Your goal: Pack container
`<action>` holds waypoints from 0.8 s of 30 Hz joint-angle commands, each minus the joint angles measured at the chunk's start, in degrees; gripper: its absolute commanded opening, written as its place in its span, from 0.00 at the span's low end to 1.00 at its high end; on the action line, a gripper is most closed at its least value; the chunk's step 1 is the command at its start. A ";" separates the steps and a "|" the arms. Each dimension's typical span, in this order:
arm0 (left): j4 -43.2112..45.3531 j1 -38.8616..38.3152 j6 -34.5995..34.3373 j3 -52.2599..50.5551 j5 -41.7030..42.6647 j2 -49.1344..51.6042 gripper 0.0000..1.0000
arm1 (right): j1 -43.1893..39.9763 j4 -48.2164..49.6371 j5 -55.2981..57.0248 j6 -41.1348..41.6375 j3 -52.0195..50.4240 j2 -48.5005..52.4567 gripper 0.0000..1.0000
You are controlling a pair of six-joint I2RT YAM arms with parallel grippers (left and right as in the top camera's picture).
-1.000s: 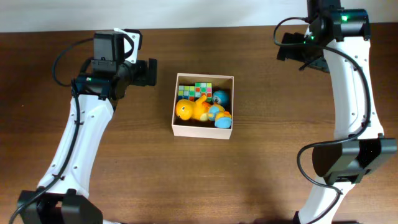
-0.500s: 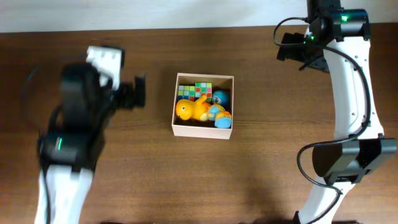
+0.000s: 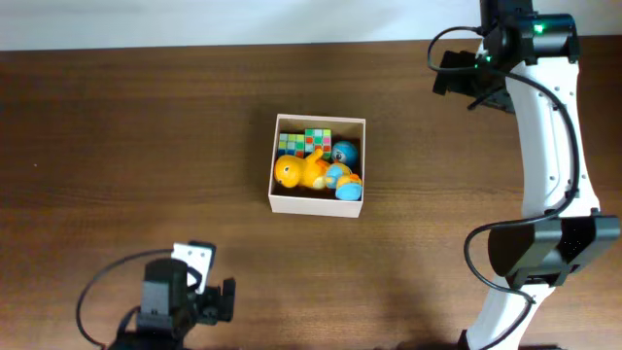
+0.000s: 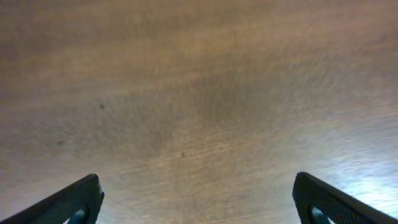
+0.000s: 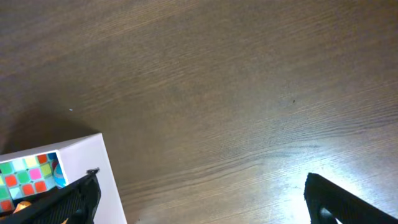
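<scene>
My left claw point(image 4: 198, 202) is spread over the table point(image 4: 199, 93), well apart from the container point(image 3: 316, 205). My right claw point(image 5: 202, 202) is spread near its corner. The container sits mid-table, toys point(image 3: 309, 171) inside.

White shells and black joints on the right arm point(image 3: 552, 126), green light point(image 3: 535, 28) glowing, black cable point(image 3: 473, 255) looping alongside. Left arm point(image 3: 165, 303) shows black with a white plate point(image 3: 197, 255); the fingers point(image 4: 71, 204) of the left gripper point(image 4: 196, 186) are dark wedges.
</scene>
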 commanded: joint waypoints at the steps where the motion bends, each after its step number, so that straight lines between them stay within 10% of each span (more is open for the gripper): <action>1: 0.22 -1.33 -0.59 -3.78 -0.37 -4.96 0.99 | 0.04 0.00 0.09 0.50 1.03 -1.92 0.99; 24: 2.05 -2.47 -0.59 -9.44 -0.37 -16.98 0.99 | 0.04 0.00 0.09 0.50 1.03 -1.92 0.99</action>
